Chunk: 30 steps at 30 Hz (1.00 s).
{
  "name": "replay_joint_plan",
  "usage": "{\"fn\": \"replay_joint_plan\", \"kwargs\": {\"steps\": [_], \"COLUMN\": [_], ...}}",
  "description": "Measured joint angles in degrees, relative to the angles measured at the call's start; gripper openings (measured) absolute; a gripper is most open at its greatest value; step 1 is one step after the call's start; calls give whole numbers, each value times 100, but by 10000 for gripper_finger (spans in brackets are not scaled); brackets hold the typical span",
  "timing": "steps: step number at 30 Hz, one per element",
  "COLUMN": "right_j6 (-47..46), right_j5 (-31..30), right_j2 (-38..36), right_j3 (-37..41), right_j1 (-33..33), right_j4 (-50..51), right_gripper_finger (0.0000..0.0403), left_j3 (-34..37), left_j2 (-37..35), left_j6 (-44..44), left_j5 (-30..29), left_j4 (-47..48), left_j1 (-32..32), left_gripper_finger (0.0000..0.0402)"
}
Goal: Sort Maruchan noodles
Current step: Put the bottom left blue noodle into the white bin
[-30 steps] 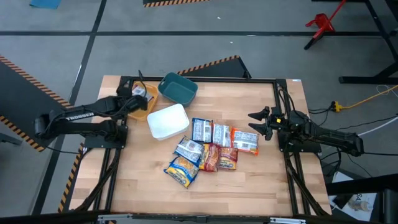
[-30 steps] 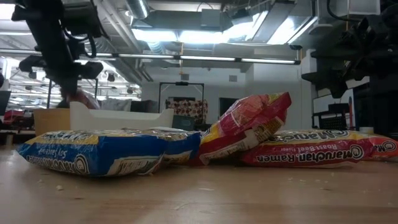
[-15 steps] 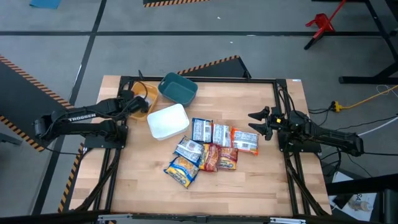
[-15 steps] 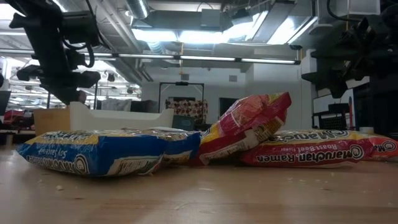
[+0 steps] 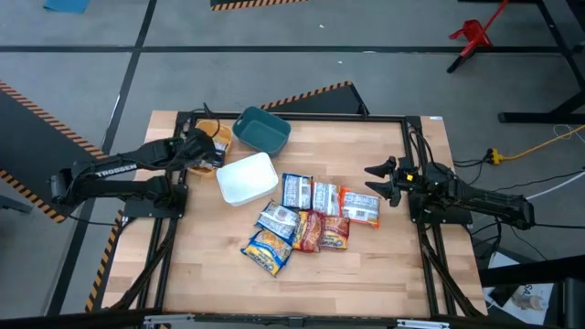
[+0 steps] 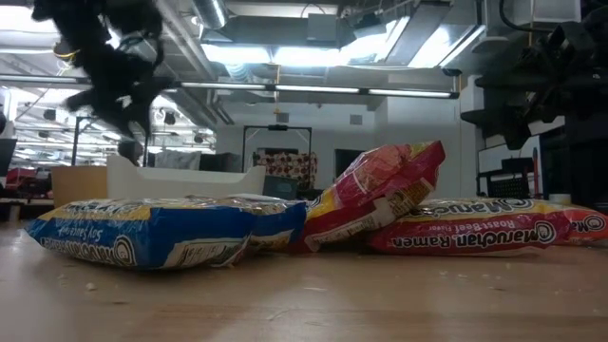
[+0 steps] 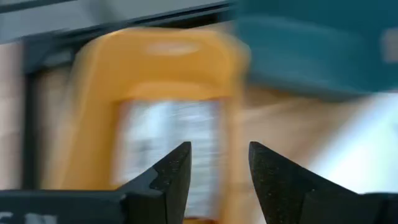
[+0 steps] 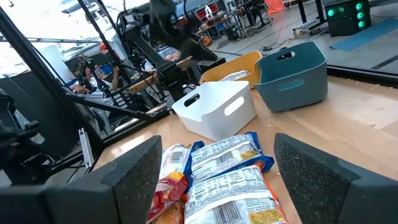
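Several Maruchan noodles packets (image 5: 311, 217) lie flat in a cluster mid-table, some overlapping; in the low view a red packet (image 6: 380, 190) leans on its neighbours. One more packet (image 7: 163, 140) lies in the yellow bin (image 5: 214, 132) at the far left. My left gripper (image 7: 219, 158) hovers open over that bin (image 7: 93, 106), nothing between its fingers. My right gripper (image 5: 372, 181) stands open just right of the cluster, touching nothing.
A teal bin (image 5: 261, 130) stands beside the yellow one at the far edge, and a white bin (image 5: 247, 177) sits nearer, between the bins and the packets. Bare wood lies along the near edge (image 5: 302, 292).
My left gripper has opened over the yellow bin and let go of the packet it carried; the packet now lies in the bin. The gripper has then moved sideways, as the low view shows.
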State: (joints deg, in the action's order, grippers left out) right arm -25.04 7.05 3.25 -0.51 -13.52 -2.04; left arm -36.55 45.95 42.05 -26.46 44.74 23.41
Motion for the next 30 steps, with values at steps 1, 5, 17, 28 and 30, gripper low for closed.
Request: {"fn": "replay_joint_plan", "kwargs": {"steps": [1, 5, 17, 28, 30], "right_j6": [3, 3, 5, 5, 5], "right_j5": [0, 2, 2, 2, 2], "right_j2": [0, -1, -1, -1, -1], "right_j3": [0, 0, 0, 0, 0], "right_j1": [0, 0, 0, 0, 0], "right_j4": [0, 0, 2, 2, 1], "right_gripper_finger": [296, 296, 296, 296, 296], "left_j3": [-105, -437, -597, -724, -938], "left_j2": [-1, 72, 1610, 3264, 3410], "left_j6": [-230, -1228, -2875, -3126, -3300], "left_j5": [272, 1546, 1701, 1974, 2153], "left_j4": [-260, -1662, -4736, -5578, -5343], "left_j1": [-70, -577, -2685, -3586, -3799], "left_gripper_finger": [159, 161, 161, 161, 161]}}
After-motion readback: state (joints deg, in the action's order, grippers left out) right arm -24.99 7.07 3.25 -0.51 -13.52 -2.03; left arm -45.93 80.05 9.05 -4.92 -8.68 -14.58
